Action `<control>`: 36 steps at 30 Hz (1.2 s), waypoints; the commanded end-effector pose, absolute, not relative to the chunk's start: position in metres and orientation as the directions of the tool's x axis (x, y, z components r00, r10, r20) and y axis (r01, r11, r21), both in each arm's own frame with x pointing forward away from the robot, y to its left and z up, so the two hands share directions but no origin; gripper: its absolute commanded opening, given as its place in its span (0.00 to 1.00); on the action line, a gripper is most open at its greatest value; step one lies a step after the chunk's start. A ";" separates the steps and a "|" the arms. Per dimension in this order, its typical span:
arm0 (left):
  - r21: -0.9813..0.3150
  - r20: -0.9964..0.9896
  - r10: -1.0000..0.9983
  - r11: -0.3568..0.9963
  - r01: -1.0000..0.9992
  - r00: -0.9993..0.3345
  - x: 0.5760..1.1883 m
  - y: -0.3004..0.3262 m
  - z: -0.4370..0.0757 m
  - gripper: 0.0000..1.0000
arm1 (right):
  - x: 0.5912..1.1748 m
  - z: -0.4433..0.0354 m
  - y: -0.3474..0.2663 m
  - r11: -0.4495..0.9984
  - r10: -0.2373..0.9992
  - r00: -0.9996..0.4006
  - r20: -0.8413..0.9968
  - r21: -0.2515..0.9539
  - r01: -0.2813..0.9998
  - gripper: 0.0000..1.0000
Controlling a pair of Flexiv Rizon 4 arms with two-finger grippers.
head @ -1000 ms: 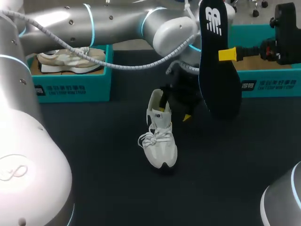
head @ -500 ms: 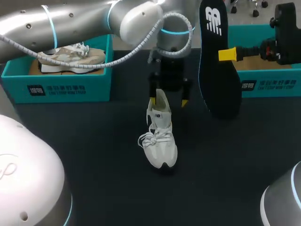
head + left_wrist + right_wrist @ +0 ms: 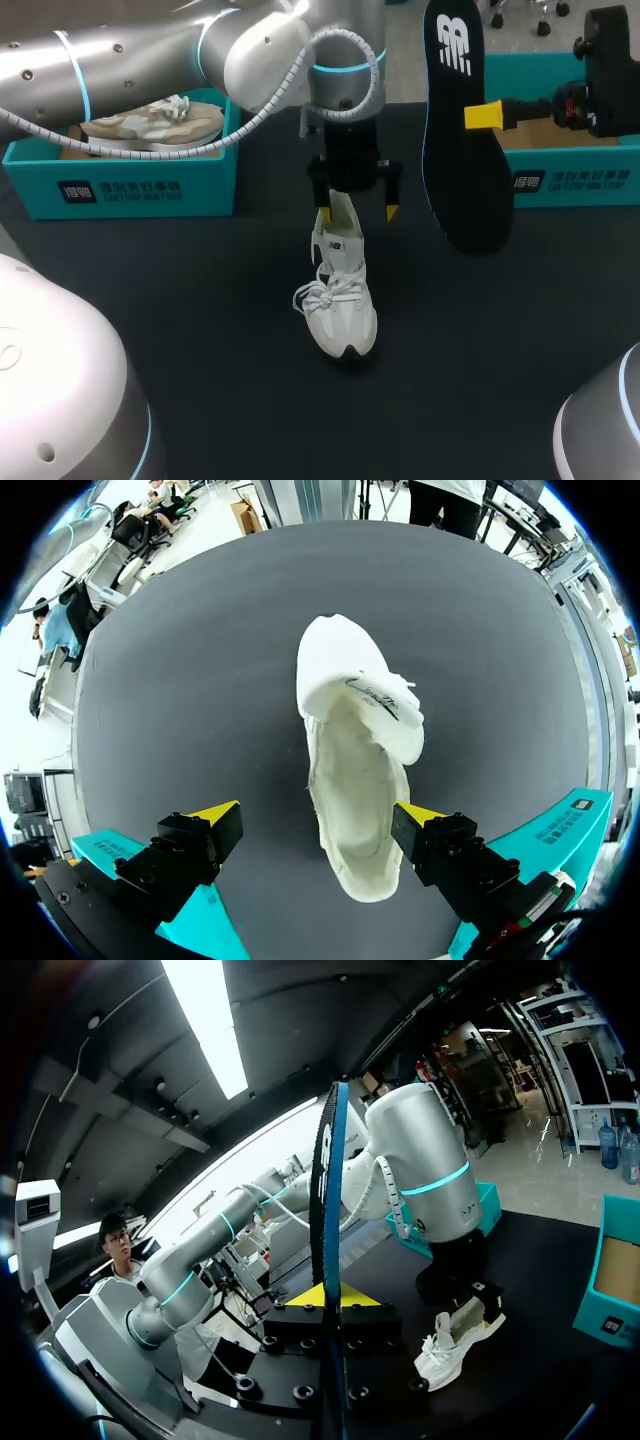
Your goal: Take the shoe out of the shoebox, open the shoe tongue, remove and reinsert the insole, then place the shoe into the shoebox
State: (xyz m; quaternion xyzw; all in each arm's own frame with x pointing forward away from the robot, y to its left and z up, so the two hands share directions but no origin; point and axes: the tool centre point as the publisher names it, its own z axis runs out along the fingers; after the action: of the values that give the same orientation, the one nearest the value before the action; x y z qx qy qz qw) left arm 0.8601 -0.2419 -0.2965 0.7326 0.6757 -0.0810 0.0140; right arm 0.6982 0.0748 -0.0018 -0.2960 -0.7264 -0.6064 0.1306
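Note:
A white shoe (image 3: 340, 290) stands on the dark table, its tongue pulled up and its opening bare (image 3: 355, 780). My left gripper (image 3: 355, 212) hovers open above the shoe's heel, one yellow-tipped finger (image 3: 215, 815) on each side and neither touching it. My right gripper (image 3: 485, 116) is raised at the right, shut on the dark insole (image 3: 460, 130), which hangs upright above the table. In the right wrist view the insole (image 3: 325, 1260) shows edge-on between the fingers, with the shoe (image 3: 455, 1340) and my left arm beyond it.
A teal shoebox (image 3: 130, 185) at the back left holds a beige shoe (image 3: 150, 122). A second teal shoebox (image 3: 570, 170) stands at the back right, behind the insole. Bare dark table lies in front of the white shoe.
My left gripper opened wide and shifted left and back, from beside the shoe's heel to above it. The right arm and the insole stayed still.

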 end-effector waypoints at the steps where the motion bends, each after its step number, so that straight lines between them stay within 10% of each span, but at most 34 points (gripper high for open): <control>1: -0.040 -0.260 0.963 -0.082 0.996 0.069 0.856 -0.228 -0.277 1.00 | 0.712 0.000 0.073 -0.032 0.264 -0.737 0.622 0.769 0.638 0.00; 36: 0.019 -0.795 0.606 0.012 1.000 0.008 0.868 -0.222 -0.192 1.00 | 0.798 0.013 0.050 -0.192 0.191 -0.529 0.827 0.560 0.806 0.00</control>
State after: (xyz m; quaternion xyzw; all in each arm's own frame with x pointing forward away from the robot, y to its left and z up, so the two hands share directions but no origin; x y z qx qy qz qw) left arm 0.8749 -0.2268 -0.1900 0.6473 0.6485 -0.2842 0.2824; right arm 0.7958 0.0483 0.0190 -0.4187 -0.5932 -0.6454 0.2373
